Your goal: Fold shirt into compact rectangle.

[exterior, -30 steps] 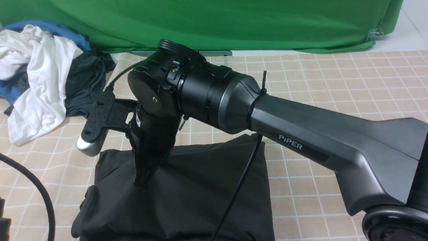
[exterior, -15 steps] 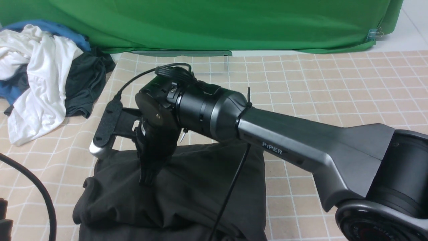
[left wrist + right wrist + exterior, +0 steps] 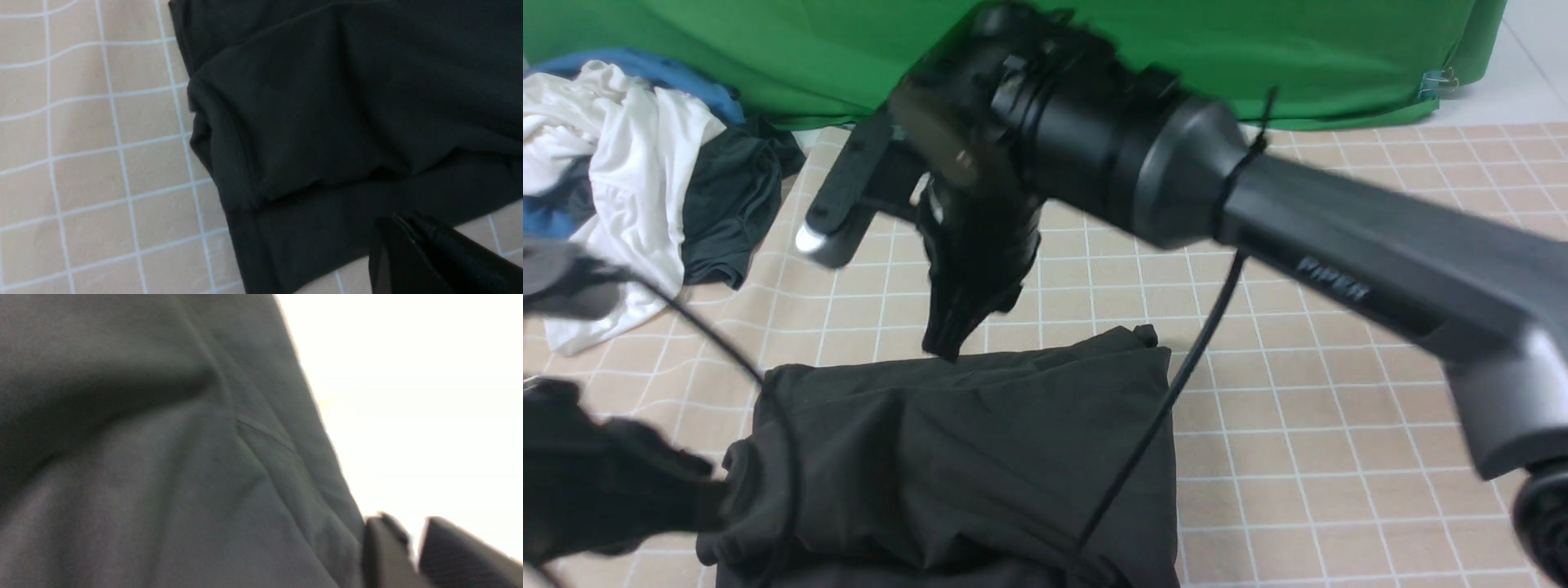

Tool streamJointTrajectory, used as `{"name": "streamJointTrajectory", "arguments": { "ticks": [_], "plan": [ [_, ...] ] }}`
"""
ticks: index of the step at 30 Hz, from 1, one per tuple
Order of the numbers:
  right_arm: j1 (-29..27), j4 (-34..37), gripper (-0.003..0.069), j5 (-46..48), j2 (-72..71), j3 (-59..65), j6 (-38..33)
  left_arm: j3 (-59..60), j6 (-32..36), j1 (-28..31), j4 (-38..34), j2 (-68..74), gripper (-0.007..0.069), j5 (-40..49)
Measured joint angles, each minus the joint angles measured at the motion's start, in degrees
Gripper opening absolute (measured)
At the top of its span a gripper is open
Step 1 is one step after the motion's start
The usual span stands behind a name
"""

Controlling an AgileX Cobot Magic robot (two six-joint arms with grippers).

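The black shirt [image 3: 964, 457] lies folded into a rough rectangle on the checked table cloth, near the front edge. My right gripper [image 3: 941, 347] hangs tip down just above the shirt's far edge, touching nothing. In the right wrist view its fingers [image 3: 384, 547] stand a narrow slit apart with nothing between them, beside the shirt [image 3: 163, 457]. My left gripper [image 3: 402, 223] is shut and empty over the shirt's [image 3: 327, 122] border. In the front view the left arm [image 3: 596, 482] is a dark blur against the shirt's left edge.
A pile of white, blue and dark clothes [image 3: 621, 163] lies at the far left. A green backdrop cloth [image 3: 1176, 57] hangs along the back. The right arm's black cable [image 3: 1152, 425] dangles across the shirt. Another cable [image 3: 694, 327] runs to the left arm.
The right gripper has lifted off the shirt and moved up and away toward the far edge. The left arm has come into view at the lower left, by the shirt's left edge.
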Motion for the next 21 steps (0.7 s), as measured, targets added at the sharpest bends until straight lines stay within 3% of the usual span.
{"name": "streamJointTrajectory", "arguments": {
  "ticks": [2,3,8,17,21],
  "plan": [
    [-1.16,2.25,0.0049,0.14,-1.05,0.81,1.35,0.0,0.67,0.0,-0.29,2.97,0.0019,-2.42],
    [-3.2,6.73,0.0036,0.2,-2.67,2.61,2.24,0.0,1.59,0.0,-0.89,7.77,0.0019,-5.61],
    [-7.12,16.95,0.0035,0.43,-7.29,13.26,3.4,0.0,2.11,0.0,-1.9,18.94,0.0019,-9.75],
    [-5.48,19.14,0.0035,0.38,-11.61,33.84,3.6,5.4,2.05,0.0,-1.9,26.22,0.0019,-16.16],
    [-5.02,19.21,0.0035,-2.21,-11.61,40.6,3.65,11.94,-1.47,0.0,0.25,26.36,0.0019,-16.87]
  ]
}}
